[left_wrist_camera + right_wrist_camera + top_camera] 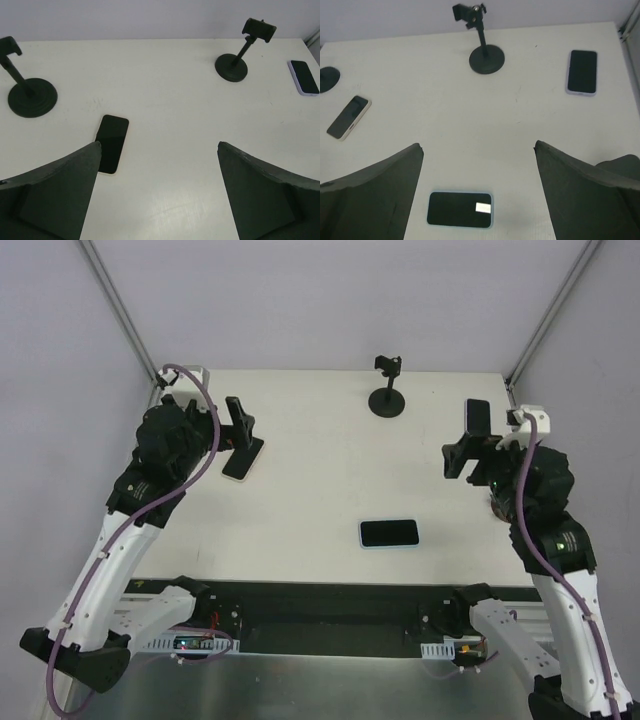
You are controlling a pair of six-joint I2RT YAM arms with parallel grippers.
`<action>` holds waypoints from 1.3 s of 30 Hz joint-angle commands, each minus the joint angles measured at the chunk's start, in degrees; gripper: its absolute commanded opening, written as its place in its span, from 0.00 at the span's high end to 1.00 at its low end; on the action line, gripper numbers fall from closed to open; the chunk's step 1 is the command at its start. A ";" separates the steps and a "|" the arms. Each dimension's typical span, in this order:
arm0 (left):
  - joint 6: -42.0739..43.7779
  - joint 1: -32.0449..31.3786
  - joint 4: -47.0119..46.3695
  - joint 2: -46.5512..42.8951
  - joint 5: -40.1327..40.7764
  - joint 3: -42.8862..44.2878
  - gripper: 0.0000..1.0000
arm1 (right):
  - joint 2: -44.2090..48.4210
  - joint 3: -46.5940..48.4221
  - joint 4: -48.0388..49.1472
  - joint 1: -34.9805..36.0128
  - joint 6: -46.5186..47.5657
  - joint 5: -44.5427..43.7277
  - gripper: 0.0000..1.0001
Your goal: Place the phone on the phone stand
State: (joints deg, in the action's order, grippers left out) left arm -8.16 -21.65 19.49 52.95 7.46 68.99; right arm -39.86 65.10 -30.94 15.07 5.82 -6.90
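Observation:
A black phone stand (pixel 387 392) stands at the back of the table, also in the left wrist view (pixel 235 62) and the right wrist view (pixel 484 52). A blue-cased phone (pixel 389 533) lies flat, screen up, near the front middle. It shows low between the right fingers (pixel 460 209). A cream-cased phone (pixel 243 458) lies below my left gripper (pixel 238 425), just past its left finger (pixel 112 142). My left gripper (pixel 159 145) is open and empty. My right gripper (pixel 462 455) (pixel 478 145) hangs above the right side, open and empty.
A lavender-cased phone (pixel 477 418) lies at the far right (pixel 581 71) (pixel 303 76). A second black stand (pixel 29 92) stands at the left, its base just showing in the right wrist view (pixel 326 79). Grey walls and frame posts (pixel 120 315) close in the table.

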 commanded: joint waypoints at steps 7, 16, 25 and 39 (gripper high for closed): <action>-23.45 7.66 -1.29 17.18 -20.37 -3.69 0.01 | -14.62 -2.88 3.52 2.06 -1.26 34.38 0.04; -37.10 30.52 -3.13 23.43 -19.61 -5.36 0.01 | -25.00 -1.82 -0.88 8.57 0.07 35.90 0.04; -35.96 37.45 -14.36 32.91 -16.38 -1.23 0.01 | -24.48 -3.14 1.14 9.28 -2.13 36.08 0.04; -32.62 40.98 -28.19 49.97 -29.70 16.26 0.25 | -22.63 -3.49 0.53 9.36 -1.17 31.94 0.04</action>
State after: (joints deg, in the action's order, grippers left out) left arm -42.24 18.50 -3.09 102.32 -17.63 80.75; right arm -63.88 61.06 -31.31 24.16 4.34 26.33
